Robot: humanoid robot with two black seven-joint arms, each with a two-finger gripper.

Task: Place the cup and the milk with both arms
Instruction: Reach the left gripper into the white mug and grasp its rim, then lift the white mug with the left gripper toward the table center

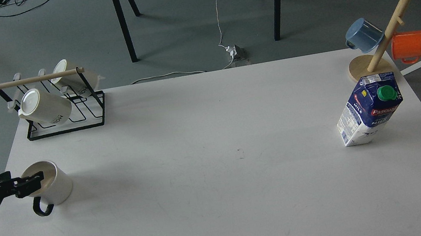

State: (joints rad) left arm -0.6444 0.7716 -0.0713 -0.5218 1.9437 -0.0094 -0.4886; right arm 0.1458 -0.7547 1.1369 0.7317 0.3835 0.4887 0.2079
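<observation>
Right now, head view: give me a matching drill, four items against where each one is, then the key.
1. cup
2. milk
3. cream mugs
4. orange mug

A. hanging on the wooden mug tree
B. near the table's left edge, left gripper at its rim
C. on the black wire rack
D. standing at the table's right side

Pairs: 1-B, 2-D, 3-C, 4-A

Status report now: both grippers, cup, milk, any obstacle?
Left gripper at cup rim, grip unclear. Right gripper out of view. Milk upright, untouched. Nothing between them.
</observation>
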